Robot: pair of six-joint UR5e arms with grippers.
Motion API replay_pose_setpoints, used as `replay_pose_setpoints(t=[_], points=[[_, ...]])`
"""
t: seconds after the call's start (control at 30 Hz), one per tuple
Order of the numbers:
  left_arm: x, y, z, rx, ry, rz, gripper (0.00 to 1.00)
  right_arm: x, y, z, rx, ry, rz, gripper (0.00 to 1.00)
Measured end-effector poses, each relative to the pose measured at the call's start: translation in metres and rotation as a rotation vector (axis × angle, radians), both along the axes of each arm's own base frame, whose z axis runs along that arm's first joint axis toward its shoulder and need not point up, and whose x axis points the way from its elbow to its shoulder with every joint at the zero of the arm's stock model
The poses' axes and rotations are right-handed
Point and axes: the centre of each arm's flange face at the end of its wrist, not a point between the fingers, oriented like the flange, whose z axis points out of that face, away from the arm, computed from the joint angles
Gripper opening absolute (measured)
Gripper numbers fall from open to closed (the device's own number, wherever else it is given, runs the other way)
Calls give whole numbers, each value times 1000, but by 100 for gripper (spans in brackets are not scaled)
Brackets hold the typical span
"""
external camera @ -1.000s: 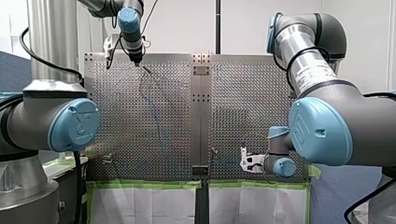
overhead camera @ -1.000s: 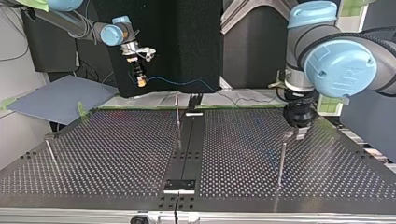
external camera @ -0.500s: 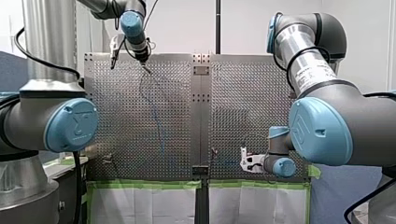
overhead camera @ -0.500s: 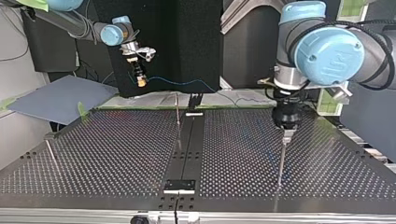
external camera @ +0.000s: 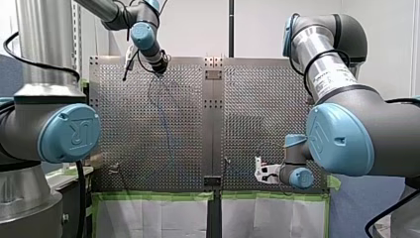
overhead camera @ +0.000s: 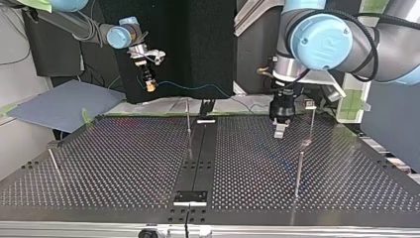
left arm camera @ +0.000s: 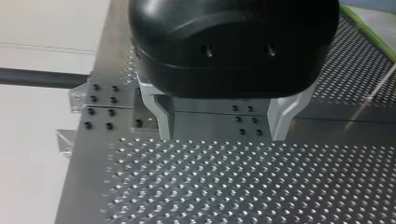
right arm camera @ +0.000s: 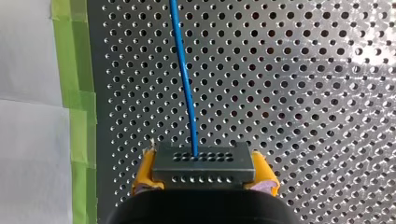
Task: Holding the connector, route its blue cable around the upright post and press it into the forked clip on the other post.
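1. Starting with the right wrist view: my right hand point(right arm camera: 203, 175) is pinching the connector point(right arm camera: 204, 161), with its yellow pads point(right arm camera: 141, 175) pressed on both short ends.
2. The cable point(right arm camera: 184, 79), blue, comes out of the connector's face and runs pretty much straight ahead above the surface point(right arm camera: 303, 93). Green tape point(right arm camera: 77, 93) lines the surface's edge off to one side.
3. In the top view that hand hangs at the upper left, up in the air past the surface's far edge. The cable sags off from it toward the middle.
4. There the cable passes above and behind the tip of the middle post point(overhead camera: 188, 119). Can't tell if they touch.
5. My left hand point(left arm camera: 222, 123) is spread wide with nothing between its metal fingers point(left arm camera: 161, 114), held high above the surface.
6. In the top view the left hand points straight down, right of the centre and toward the far edge. Just beside it stands the headed post point(overhead camera: 310, 124), thin with a small block on top. It's too small to say if that's a fork. The near post point(overhead camera: 299, 171) stands closer to the camera, same side.
7. Both of those posts are well apart from the cable and connector.
8. Front view: the left hand is up high on the left half and the right hand is by the near edge on the right half, so they're well apart.
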Motion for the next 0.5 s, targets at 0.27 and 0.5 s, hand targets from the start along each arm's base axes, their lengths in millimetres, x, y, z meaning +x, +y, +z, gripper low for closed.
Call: replay_pose_setpoints(t=[0.27,0.5], points=[[-6,-2,-33,89,4,33,99,0,1,-1,6,-1,1,0],[0,-1,-81,183,52,69,99,0,1,-1,8,-1,4,0]])
